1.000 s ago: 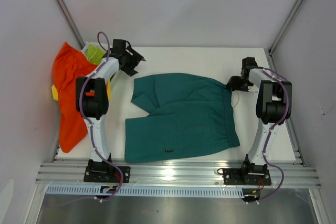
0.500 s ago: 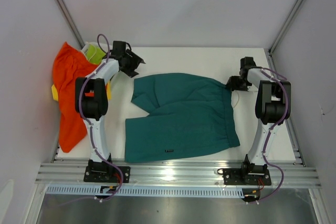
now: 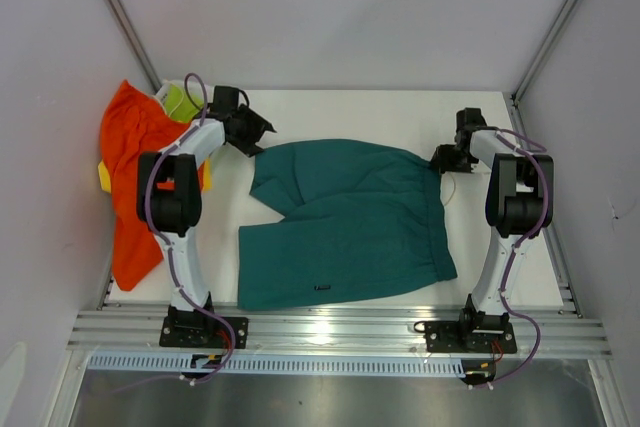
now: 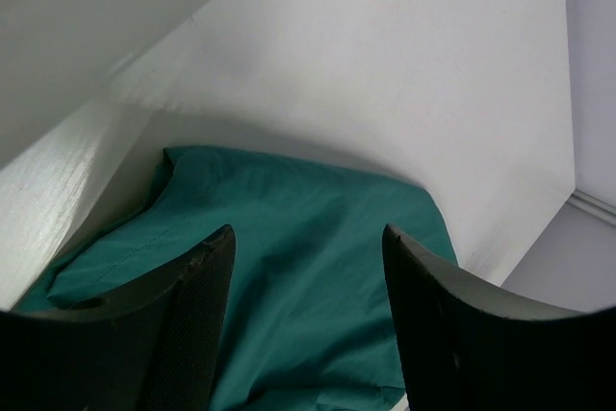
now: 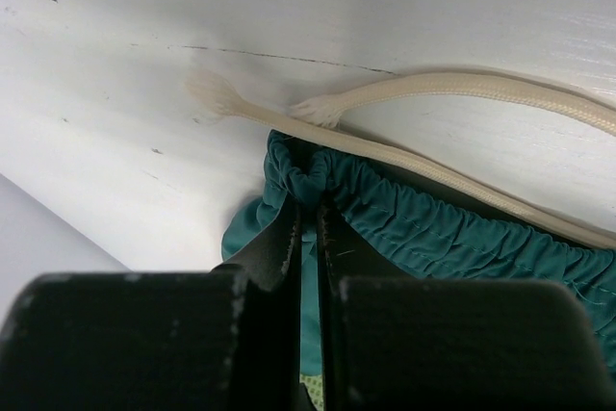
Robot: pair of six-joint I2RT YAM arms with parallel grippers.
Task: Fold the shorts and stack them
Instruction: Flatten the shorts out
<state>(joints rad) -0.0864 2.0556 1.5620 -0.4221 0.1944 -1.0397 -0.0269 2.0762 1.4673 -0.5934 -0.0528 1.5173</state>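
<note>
— White tabletop, pale grey walls on three sides, metal rail at the near edge. What's the main item?
— teal shorts, soft plain cloth with a gathered elastic waistband. They lie spread flat mid-table, waistband to the right, both legs pointing left. All positions below are relative to them.
— Left arm?
— left gripper is at the far-left leg corner of the teal shorts. In the wrist view its black fingers are spread apart with nothing between them and teal cloth below. Released. Can't tell if it touches the fabric.
— Right arm?
— right gripper is at the far-right waistband corner. Its black fingers are clenched, with the gathered teal edge pinched between the tips. So it's grasping the teal shorts.
— Anything by that corner?
— white braided drawstring, two strands with frayed ends, lying on the table just beyond the waistband.
— Other clothes?
— bright orange cloth shorts are heaped well left of the teal shorts, against the left wall. lime-green cloth peeks out at the heap's far end, and there's a sliver of yellow cloth on the heap's left side.
</note>
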